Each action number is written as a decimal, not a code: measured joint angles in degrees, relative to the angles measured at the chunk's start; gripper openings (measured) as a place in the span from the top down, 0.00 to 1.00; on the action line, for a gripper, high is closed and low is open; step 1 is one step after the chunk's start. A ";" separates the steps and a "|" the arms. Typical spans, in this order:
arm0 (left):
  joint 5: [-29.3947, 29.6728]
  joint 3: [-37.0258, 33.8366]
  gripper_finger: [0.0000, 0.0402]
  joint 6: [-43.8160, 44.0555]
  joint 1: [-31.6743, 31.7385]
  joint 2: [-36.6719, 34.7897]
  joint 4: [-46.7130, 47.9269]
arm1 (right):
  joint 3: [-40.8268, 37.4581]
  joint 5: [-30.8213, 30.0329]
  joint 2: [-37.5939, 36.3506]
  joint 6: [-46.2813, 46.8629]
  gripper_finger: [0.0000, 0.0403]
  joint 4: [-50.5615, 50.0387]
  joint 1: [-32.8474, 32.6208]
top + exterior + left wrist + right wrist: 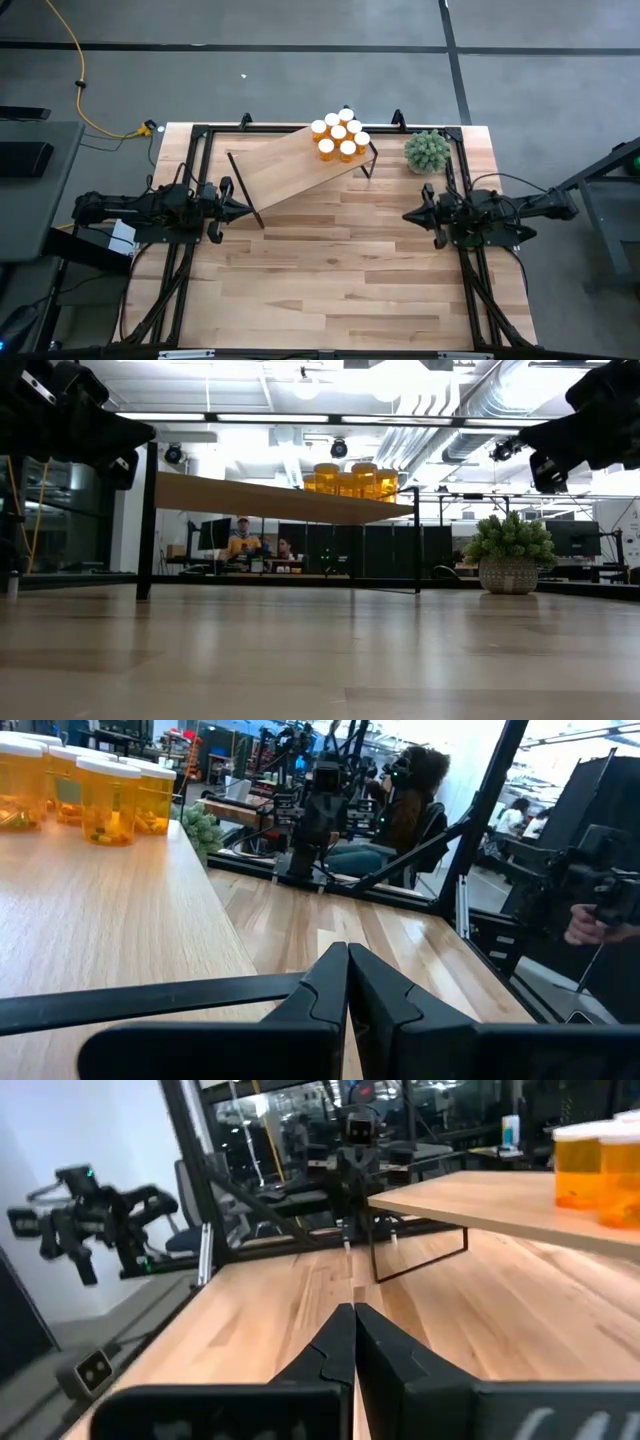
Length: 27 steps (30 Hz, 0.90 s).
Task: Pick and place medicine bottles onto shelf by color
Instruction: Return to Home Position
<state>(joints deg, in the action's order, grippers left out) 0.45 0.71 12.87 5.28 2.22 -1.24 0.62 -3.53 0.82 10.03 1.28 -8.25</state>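
In the high view a fuzzy green plant (427,151) stands at the upper right of the surface (340,290), just beside the shelf (285,172). The shelf is a light-wood plank on thin black legs at upper centre, with its long axis slanting from lower left to upper right. About eight medicine bottles (340,135), translucent orange with white caps, stand upright in a tight cluster on its upper-right end.

The left tool (247,210) is at centre left, pointing right at the shelf's lower-left leg, with its fingers pressed together. The right tool (407,215) is at centre right, below the plant, pointing left, also pressed together. In the low view a seated person (240,541) shows under the shelf, in the room behind.
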 joint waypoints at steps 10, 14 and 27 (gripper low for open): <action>0.00 0.00 0.99 0.00 0.00 0.00 0.03 | 0.00 0.57 0.50 6.16 1.00 -0.17 -0.02; 0.00 0.00 0.99 0.00 0.00 -0.01 0.04 | 0.02 0.56 0.50 7.95 1.00 -0.19 -0.02; 0.00 0.00 0.99 0.01 0.00 -0.02 0.08 | 0.02 0.54 0.50 7.95 1.00 -0.26 -0.02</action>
<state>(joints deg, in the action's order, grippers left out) 0.45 0.71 12.88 5.28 2.20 -1.17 0.64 -2.98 1.32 17.98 1.02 -8.27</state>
